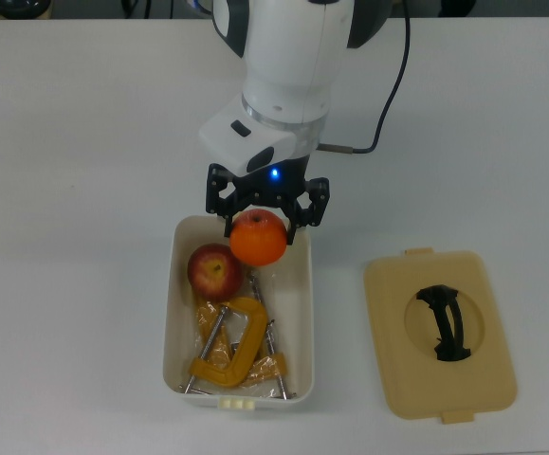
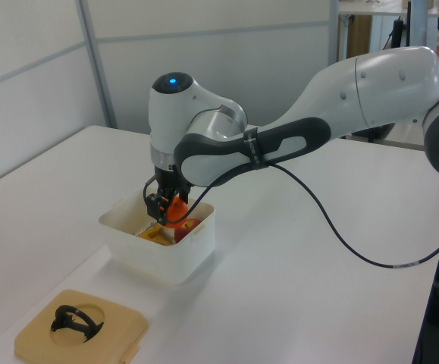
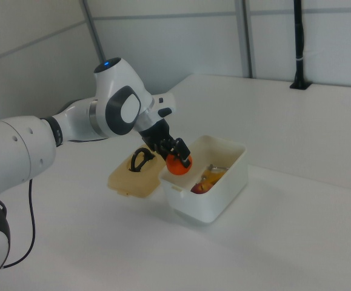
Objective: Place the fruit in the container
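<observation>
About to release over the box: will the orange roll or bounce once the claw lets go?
Probably a short roll: the orange is round and smooth. The container walls should stop it, likely against the apple or the C-clamps. It hangs above the rim in the claw, so expect a small bounce.

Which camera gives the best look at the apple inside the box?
The top view. It shows the apple whole in the white box, beside the orange held in the pincer. In the left view only part of it shows above the wall; in the right view, just a small patch.
</observation>
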Action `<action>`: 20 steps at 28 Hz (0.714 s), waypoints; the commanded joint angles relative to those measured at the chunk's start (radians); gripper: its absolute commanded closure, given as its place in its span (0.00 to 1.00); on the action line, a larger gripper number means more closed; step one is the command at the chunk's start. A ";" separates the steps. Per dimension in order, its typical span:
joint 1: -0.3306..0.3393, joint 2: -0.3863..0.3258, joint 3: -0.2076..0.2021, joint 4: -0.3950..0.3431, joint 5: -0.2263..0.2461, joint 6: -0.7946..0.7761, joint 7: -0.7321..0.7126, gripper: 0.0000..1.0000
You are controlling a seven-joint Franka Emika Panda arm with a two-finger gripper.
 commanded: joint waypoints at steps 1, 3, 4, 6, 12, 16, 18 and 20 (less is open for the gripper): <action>0.012 0.003 -0.011 -0.004 0.008 0.016 0.019 0.00; 0.012 0.000 -0.011 -0.004 0.011 0.007 0.018 0.00; 0.012 -0.003 -0.011 -0.005 0.013 -0.015 0.016 0.00; 0.012 -0.005 -0.010 -0.004 0.014 -0.059 0.013 0.00; 0.007 -0.046 -0.010 -0.005 0.025 -0.228 -0.070 0.00; -0.022 -0.091 -0.005 -0.011 0.069 -0.331 -0.171 0.00; -0.033 -0.106 -0.008 -0.011 0.106 -0.365 -0.235 0.00; -0.053 -0.124 -0.010 -0.011 0.158 -0.409 -0.295 0.00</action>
